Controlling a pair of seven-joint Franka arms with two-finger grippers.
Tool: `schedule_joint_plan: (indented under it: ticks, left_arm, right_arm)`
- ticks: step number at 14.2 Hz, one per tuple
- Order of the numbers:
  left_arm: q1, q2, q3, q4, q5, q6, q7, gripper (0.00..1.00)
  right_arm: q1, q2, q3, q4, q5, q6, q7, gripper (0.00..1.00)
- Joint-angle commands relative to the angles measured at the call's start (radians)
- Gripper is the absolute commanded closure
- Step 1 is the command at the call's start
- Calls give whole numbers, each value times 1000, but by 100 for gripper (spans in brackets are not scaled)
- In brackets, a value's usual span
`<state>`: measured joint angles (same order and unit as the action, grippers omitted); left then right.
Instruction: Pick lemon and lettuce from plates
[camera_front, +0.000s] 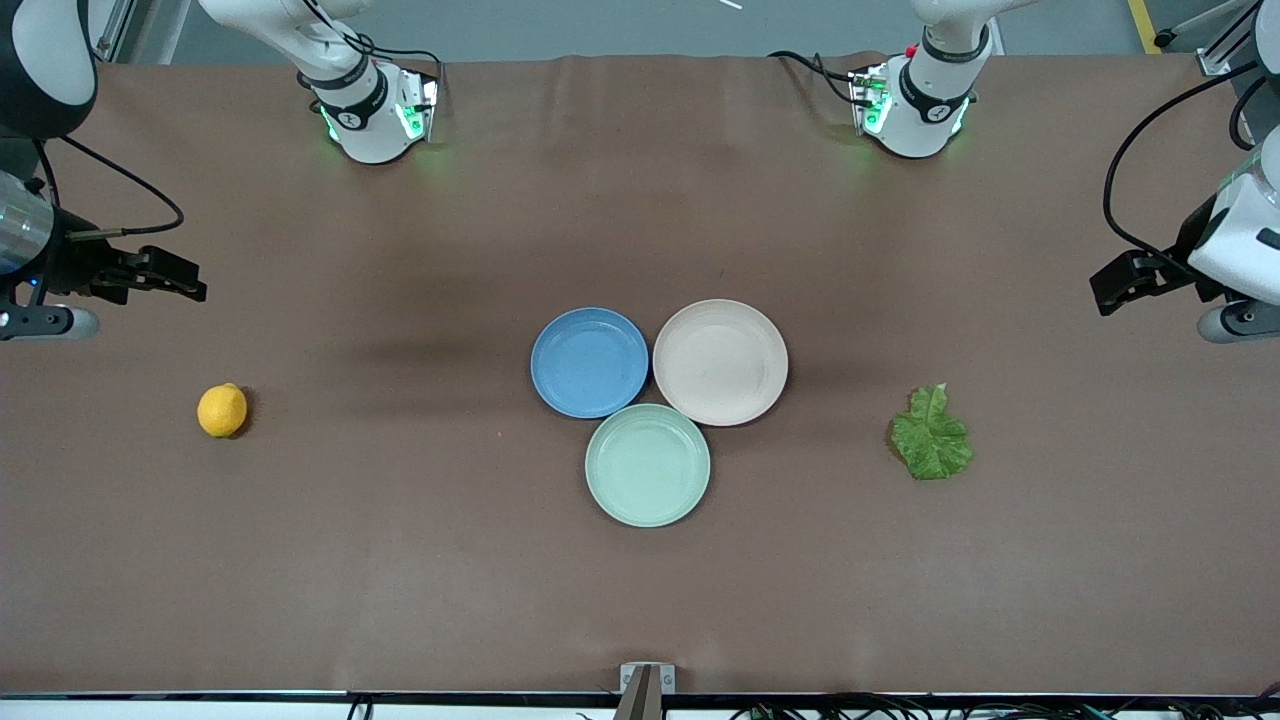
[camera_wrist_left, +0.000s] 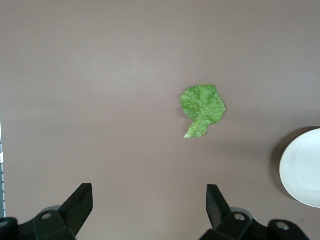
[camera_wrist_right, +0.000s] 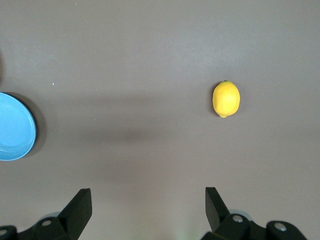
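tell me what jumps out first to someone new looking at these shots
Three bare plates cluster mid-table: blue plate, beige-pink plate, and a mint-green plate nearest the front camera. The lemon lies on the table toward the right arm's end, the lettuce toward the left arm's end.
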<state>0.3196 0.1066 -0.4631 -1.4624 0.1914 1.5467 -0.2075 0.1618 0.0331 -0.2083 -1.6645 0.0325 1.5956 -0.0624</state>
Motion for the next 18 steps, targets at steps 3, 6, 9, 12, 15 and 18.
schedule_joint_plan:
  ticks: [3, 6, 9, 12, 15, 18]
  left_arm:
    - [-158, -99, 196, -56, -81, -13, 63, 0]
    - [-272, -142, 341, -91, -167, -42, 66, 0]
    - [-333, -148, 399, -91, -173, -66, 51, 0]
    - [-327, -147, 394, -91, -175, -70, 59, 0]
    - [-326, -150, 389, -90, -175, -68, 63, 0]
    - [-324, -150, 389, -91, -175, -68, 63, 0]
  right_arm:
    - [-14, 10, -10, 118, -11, -16, 9, 0]
    - [-24, 10, -11, 164, -2, -13, 9, 0]
    - [-22, 16, -11, 169, -2, -13, 9, 0]
    - [-15, 22, -11, 170, -6, -11, 9, 0]
    - [-14, 24, -10, 172, -3, -14, 9, 0]
    - [-31, 25, -2, 172, -2, -14, 7, 0]
